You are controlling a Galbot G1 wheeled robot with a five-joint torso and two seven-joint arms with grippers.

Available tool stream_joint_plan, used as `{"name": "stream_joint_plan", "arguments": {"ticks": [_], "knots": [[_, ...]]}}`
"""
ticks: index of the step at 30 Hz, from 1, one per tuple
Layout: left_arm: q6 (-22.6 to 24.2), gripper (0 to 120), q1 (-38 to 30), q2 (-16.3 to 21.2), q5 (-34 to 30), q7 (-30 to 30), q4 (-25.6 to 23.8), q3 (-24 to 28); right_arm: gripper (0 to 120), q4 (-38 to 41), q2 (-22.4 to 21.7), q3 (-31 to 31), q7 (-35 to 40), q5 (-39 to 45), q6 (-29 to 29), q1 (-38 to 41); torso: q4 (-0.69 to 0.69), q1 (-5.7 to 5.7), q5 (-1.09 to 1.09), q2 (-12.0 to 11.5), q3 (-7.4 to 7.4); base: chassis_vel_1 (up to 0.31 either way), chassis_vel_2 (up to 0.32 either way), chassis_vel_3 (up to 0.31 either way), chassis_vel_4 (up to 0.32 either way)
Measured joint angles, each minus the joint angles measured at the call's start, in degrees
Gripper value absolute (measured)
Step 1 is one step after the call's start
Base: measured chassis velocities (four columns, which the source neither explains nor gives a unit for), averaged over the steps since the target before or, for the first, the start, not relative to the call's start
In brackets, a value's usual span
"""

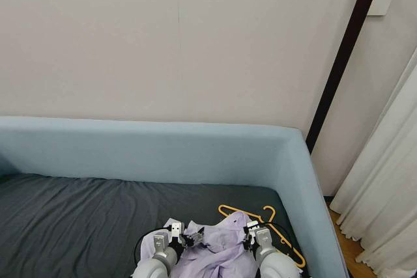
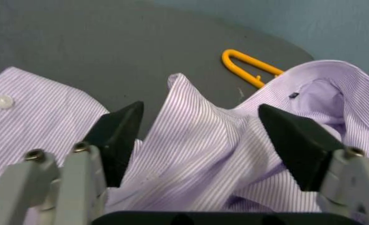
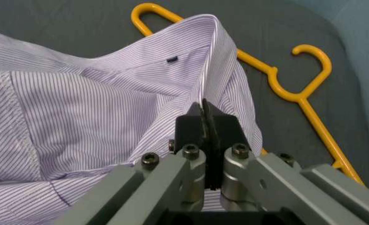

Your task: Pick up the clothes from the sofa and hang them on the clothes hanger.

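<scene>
Crumpled at the near edge of the seat, a lilac striped shirt point(image 1: 218, 258) lies on the dark grey cushion point(image 1: 78, 219) of a pale blue sofa point(image 1: 163, 154), toward its right end. Its collar stands up and open, with a small dark tag point(image 3: 171, 59) inside.

In the left wrist view, the left end effector point(image 2: 203, 131) is spread wide, its two black fingertips point(image 2: 118, 133) on either side of a raised fold of the shirt point(image 2: 197, 159) without pinching it; a white button point(image 2: 3, 101) shows on the flat panel beside it. The right end effector point(image 3: 205, 117) is closed, its fingers pressed together on the shirt's front edge just below the collar. In the head view, both end effectors sit low over the shirt, the left one point(image 1: 186, 234) and the right one point(image 1: 251, 232) at either side of it.

One orange hanger lies on the cushion, partly under the shirt on its far and right sides, its hook pointing toward the backrest.

Behind the sofa is a plain pale wall point(image 1: 163, 43); to the right, a dark post point(image 1: 339, 63) and white curtains point(image 1: 384, 187).
</scene>
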Motion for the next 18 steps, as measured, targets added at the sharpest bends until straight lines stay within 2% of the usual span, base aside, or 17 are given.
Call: {"name": "stream_joint_plan", "arguments": {"ticks": [3, 6, 9, 11, 14, 18], "knots": [[-0.02, 61, -0.36, -0.20, -0.06, 0.05, 0.43, -0.22, 0, -0.08, 0.00, 0.05, 0.05, 0.01, 0.07, -0.28, 0.01, 0.00, 0.00, 0.00, 0.00, 0.000, 0.000, 0.000, 0.000], [0.03, 46, -0.91, -0.90, -0.82, 0.20, 1.16, -0.34, 0, -0.10, -0.13, 0.05, 0.10, 0.00, 0.16, -0.56, -0.01, 0.00, 0.00, 0.00, 0.00, 0.000, 0.000, 0.000, 0.000], [0.19, 39, -0.91, -1.21, -0.99, 0.23, 1.26, -0.62, 0, -0.10, -0.18, 0.08, 0.15, 0.10, 0.18, -0.57, -0.01, 0.00, 0.00, 0.00, 0.00, 0.000, 0.000, 0.000, 0.000], [0.84, 27, -0.73, -1.45, -1.47, 0.26, 1.24, -1.26, 0, -0.02, -0.32, 0.18, 0.30, 0.49, 0.20, -0.54, -0.01, -0.01, 0.00, 0.00, 0.00, 0.000, 0.000, 0.000, 0.000], [1.77, 20, -0.57, -1.44, -2.12, 0.23, 1.19, -1.30, 0, 0.11, -0.55, 0.18, 0.41, 0.72, 0.21, -0.50, 0.00, 0.00, 0.00, 0.00, 0.00, 0.000, 0.000, 0.000, 0.000], [2.73, 3, 0.26, -1.87, -1.80, -0.07, 1.18, -1.42, 0, 0.40, -1.07, 0.26, 0.73, 1.23, 0.33, -0.43, 0.00, 0.00, 0.00, 0.00, 0.00, 0.000, 0.000, 0.000, 0.000]]}}
